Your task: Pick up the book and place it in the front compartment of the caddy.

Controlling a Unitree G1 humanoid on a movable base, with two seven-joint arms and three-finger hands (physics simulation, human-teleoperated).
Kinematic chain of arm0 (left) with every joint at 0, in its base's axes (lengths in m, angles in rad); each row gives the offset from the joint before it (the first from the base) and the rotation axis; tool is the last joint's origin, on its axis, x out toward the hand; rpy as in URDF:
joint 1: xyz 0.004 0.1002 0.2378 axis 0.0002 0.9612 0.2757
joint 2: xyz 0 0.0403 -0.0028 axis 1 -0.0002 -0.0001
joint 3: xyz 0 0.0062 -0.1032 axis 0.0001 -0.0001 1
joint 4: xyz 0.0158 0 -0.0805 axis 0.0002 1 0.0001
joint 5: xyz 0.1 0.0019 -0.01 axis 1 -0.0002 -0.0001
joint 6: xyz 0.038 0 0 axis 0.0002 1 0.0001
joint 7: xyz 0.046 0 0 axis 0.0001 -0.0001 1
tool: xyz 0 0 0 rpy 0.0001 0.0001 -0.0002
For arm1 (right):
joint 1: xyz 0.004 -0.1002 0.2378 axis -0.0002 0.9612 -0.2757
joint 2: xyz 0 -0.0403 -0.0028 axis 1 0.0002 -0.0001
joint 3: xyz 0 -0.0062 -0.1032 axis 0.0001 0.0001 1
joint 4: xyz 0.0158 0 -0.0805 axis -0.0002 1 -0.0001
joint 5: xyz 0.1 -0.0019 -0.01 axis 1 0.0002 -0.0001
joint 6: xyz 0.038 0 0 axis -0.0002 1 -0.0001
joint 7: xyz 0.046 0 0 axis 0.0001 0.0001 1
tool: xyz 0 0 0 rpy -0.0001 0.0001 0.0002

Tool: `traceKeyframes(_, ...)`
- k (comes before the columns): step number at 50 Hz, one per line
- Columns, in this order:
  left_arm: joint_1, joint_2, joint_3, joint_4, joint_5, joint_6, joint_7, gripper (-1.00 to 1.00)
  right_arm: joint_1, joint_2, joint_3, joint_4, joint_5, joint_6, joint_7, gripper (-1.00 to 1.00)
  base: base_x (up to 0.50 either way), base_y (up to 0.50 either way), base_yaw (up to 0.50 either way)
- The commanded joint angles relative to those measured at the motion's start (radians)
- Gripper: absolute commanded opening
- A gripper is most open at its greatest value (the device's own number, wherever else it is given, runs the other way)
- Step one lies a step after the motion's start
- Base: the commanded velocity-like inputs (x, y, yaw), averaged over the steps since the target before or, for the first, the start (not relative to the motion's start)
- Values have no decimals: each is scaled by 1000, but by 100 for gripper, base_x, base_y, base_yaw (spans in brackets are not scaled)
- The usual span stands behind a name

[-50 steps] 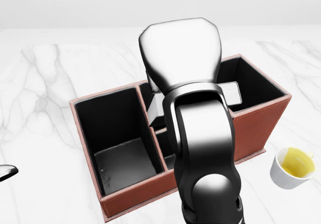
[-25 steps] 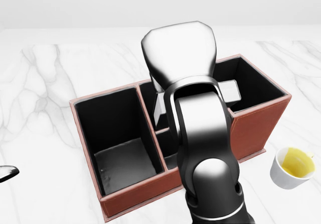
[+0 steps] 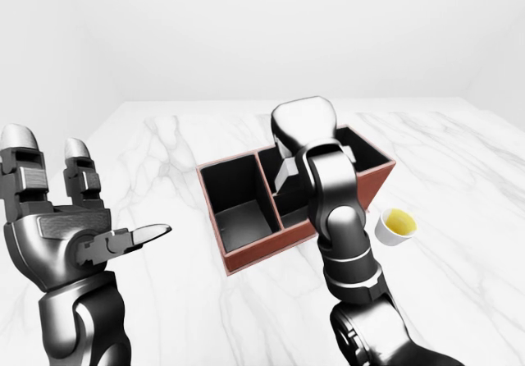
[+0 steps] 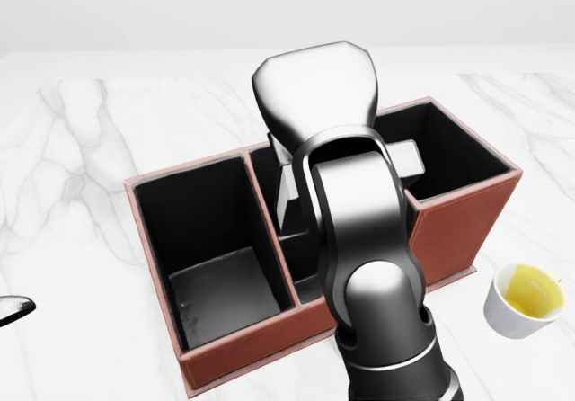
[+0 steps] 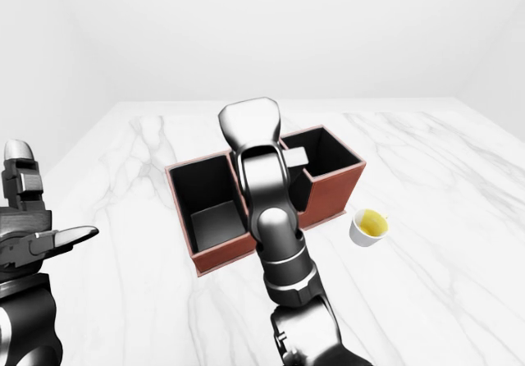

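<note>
A brown caddy [image 4: 225, 356] with black compartments stands on the marble table. My right hand [image 4: 316, 91] hovers over the caddy's middle, its back towards the camera and its fingers hidden beneath it. A pale grey book [image 4: 406, 161] pokes out on both sides of the hand, tilted, at the level of the caddy's rim. It appears gripped. I cannot tell which compartment lies under it. My left hand [image 3: 98, 189] is raised at the left of the left-eye view, open and empty, well away from the caddy.
A white cup [image 4: 526, 300] of yellow liquid stands on the table just right of the caddy. The caddy's large left compartment [image 4: 220, 284] holds nothing. The marble table [image 3: 459, 161] stretches widely all round.
My right hand has dipped slightly over the caddy and its forearm has swung to a greater slant. The book has shifted a little with it. The left hand has stayed put.
</note>
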Motion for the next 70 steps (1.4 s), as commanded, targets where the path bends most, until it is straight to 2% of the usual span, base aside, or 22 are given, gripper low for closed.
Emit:
traceKeyframes(1,-3,-3,-12,26,14,0,5,100,-43,-24,-1,70,25,0,0,-100,0,0,0)
traceKeyframes(20,2,-7,-14,28,19,0,1,100,-104,-91,-31,221,126,0,0,-100,0,0,0)
traceKeyframes(38,2,-7,-19,31,24,0,0,100,-185,-105,-37,289,180,0,0,-100,0,0,0)
traceKeyframes(53,3,-10,-23,34,29,0,-2,100,-205,-100,-32,360,221,0,-96,-100,0,0,0)
traceKeyframes(64,0,-7,-18,37,26,0,0,100,-276,-152,-49,552,287,0,-241,-100,0,0,0)
traceKeyframes(70,2,-9,-27,45,35,0,-3,100,-308,-164,-50,618,309,0,-286,-100,0,0,0)
